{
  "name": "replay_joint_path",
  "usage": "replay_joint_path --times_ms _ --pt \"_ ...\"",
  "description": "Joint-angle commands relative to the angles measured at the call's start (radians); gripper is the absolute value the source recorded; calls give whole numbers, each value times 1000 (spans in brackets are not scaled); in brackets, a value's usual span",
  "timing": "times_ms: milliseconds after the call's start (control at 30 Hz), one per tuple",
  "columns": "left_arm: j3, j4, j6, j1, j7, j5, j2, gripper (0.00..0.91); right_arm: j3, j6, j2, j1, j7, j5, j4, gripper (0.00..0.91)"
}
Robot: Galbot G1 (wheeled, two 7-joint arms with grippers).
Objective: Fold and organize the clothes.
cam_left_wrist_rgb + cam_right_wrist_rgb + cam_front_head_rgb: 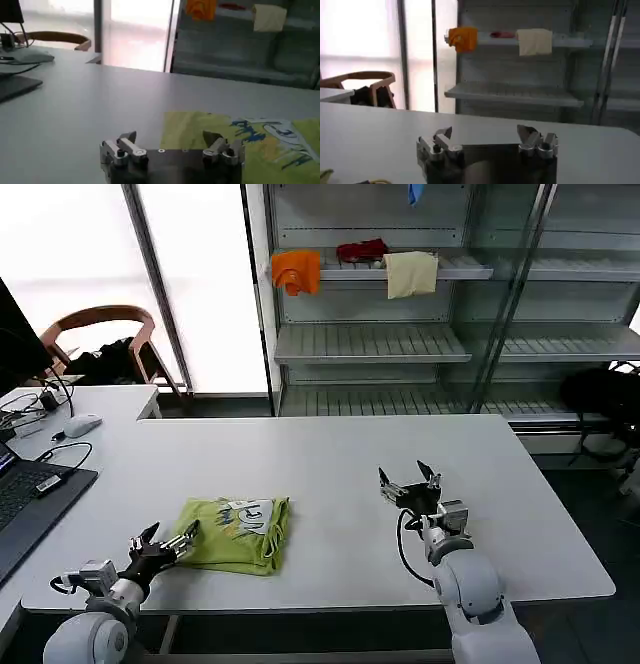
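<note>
While spread wide, left gripper (168, 541) just beside folded T-shirt (238, 534), perhaps touching; right gripper (409, 480) likewise agape, well apart.

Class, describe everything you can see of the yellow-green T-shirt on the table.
The T-shirt is lime yellow-green thin cloth, folded into a compact, roughly square bundle with a white and blue print on top. It lies flat on the white table near the front edge, on the robot's left. The open left gripper sits at its left edge, one fingertip over the cloth; contact is unclear.
</note>
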Motion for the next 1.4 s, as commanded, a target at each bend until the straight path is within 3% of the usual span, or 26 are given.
replay_joint_path --times_ms 33,67,100,133,400,700,967,1067,1300,1400 --pt "-2 41 -3 4 9 -17 -7 534 -1 0 2 0 2 -6 -2 907" --pt "-1 41 -3 3 10 -24 -8 222 -1 0 2 0 2 -6 -2 907" --pt "0 39 -2 3 12 -38 -8 60 -1 0 2 1 2 -6 -3 907" --pt "1 39 1 2 13 -50 -9 20 0 0 1 2 3 -7 -3 907" --pt "8 29 11 0 28 -104 -20 10 1 -1 2 7 8 -11 -8 907" --pt "16 43 -68 -2 30 -64 -20 0 3 -1 0 9 12 -13 -11 907" --pt "-70 -12 -202 -2 90 214 1 0 8 -2 -8 14 14 -9 -9 907" --pt "-161 -40 -220 -29 138 366 63 0 9 0 -9 16 14 -4 -14 907" --pt "-327 -48 -214 -66 204 498 333 0 4 13 -5 14 12 -1 -26 907" --pt "-345 -49 -226 -82 209 578 410 0 3 16 -7 12 11 0 -25 907"
